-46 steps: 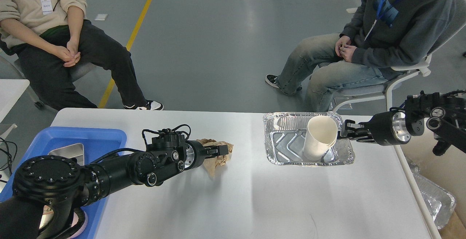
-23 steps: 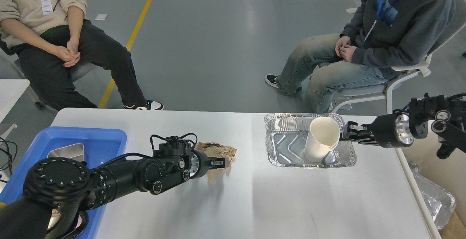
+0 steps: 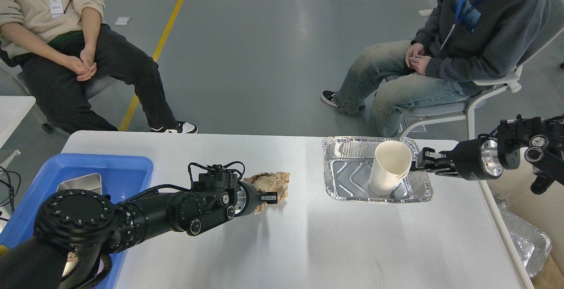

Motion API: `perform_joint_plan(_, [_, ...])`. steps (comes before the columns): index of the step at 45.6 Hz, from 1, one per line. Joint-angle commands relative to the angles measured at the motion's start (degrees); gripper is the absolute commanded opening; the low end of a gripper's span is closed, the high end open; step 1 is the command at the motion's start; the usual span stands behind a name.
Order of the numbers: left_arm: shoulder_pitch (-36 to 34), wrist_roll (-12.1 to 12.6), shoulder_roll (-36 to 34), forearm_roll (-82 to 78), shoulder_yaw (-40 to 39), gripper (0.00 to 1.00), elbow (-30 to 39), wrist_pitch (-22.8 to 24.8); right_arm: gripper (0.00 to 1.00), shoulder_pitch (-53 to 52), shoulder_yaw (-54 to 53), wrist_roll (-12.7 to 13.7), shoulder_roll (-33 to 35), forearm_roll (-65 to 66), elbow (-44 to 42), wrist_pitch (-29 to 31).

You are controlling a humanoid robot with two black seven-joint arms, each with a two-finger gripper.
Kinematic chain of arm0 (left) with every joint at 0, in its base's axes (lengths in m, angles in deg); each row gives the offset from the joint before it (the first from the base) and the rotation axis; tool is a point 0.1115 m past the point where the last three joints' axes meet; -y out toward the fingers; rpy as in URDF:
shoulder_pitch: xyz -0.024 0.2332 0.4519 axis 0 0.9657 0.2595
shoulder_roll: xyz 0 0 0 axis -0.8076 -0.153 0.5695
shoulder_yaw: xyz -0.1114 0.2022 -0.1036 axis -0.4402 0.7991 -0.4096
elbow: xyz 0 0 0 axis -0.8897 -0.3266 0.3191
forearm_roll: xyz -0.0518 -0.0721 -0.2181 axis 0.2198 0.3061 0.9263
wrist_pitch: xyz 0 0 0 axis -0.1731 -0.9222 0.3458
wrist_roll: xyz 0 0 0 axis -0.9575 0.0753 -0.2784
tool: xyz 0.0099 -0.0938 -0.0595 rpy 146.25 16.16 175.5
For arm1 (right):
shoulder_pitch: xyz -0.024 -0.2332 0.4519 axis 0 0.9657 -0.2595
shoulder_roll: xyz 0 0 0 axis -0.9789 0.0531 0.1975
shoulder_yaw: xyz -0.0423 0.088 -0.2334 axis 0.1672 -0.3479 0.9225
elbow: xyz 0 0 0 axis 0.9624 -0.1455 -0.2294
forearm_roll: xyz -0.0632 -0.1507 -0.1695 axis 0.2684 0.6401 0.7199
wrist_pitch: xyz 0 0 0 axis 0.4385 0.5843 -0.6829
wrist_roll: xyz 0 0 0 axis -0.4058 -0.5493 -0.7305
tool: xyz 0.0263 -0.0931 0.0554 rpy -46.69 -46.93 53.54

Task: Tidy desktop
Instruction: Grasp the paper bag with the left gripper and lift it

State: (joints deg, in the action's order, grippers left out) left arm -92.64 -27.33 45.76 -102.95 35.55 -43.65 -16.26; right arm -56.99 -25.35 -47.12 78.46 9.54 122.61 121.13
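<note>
The white-grey desktop (image 3: 308, 240) fills the lower part of the head view. My left gripper (image 3: 272, 198) is near its middle, shut on a crumpled brown paper (image 3: 274, 181) and holding it just above the surface. A silver foil tray (image 3: 339, 170) sits at the right. A white paper cup (image 3: 388, 166) stands tilted in the tray. My right gripper (image 3: 417, 162) reaches in from the right edge and is shut on the cup's rim.
A blue plastic tray (image 3: 119, 170) with a metal dish (image 3: 81, 183) in it lies at the left edge, partly under my left arm. Two people sit beyond the far edge. More foil trays (image 3: 526, 236) lie off the table's right side. A small white table (image 3: 13, 108) stands far left.
My left gripper has moved right and slightly nearer with the brown paper in it. My right gripper has shifted a little right, and the cup and foil tray moved slightly with it.
</note>
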Motion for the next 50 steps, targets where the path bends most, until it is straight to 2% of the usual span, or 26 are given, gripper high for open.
perform_joint_plan(1, [-0.3,-0.1,-0.2,0.2,-0.3,0.0,0.4,0.3,0.0,0.0,-0.1,0.0,-0.1,0.0,0.0,0.0])
perform_joint_plan(10, [-2.3,-0.3,-2.7,0.6,-1.3,0.0,2.4,2.5,0.0,0.0,-0.1,0.0,-0.1,0.0,0.0,0.0])
perform_joint_plan(21, [-8.9,0.1,-14.9,0.7,-3.7,0.0,13.7,6.4,0.0,-0.2,-0.1,0.0,-0.4,0.0,-0.2,0.0])
perform_joint_plan(22, [-11.1,0.1,-19.5,0.6,-3.7,0.0,18.1,8.1,0.0,-0.2,-0.1,0.0,-0.4,0.0,-0.3,0.0])
perform_joint_plan(31, [-18.3,0.3,-38.3,0.2,-3.7,0.0,35.7,13.8,0.0,0.0,0.0,0.0,-0.6,0.0,-0.8,0.0])
perform_joint_plan(40, [-28.6,0.4,-56.3,0.4,-8.1,0.0,48.8,25.2,0.0,0.5,0.0,0.0,-0.6,0.0,-1.3,0.1])
perform_joint_plan(45, [-31.2,1.8,-62.0,0.5,-16.3,0.0,50.0,33.8,0.0,0.8,0.0,0.0,-0.7,0.0,-1.4,0.0])
perform_joint_plan(50, [-30.9,4.0,-64.2,0.6,-25.3,0.0,49.7,40.7,0.0,0.8,0.0,0.0,-0.7,0.0,-1.4,0.1])
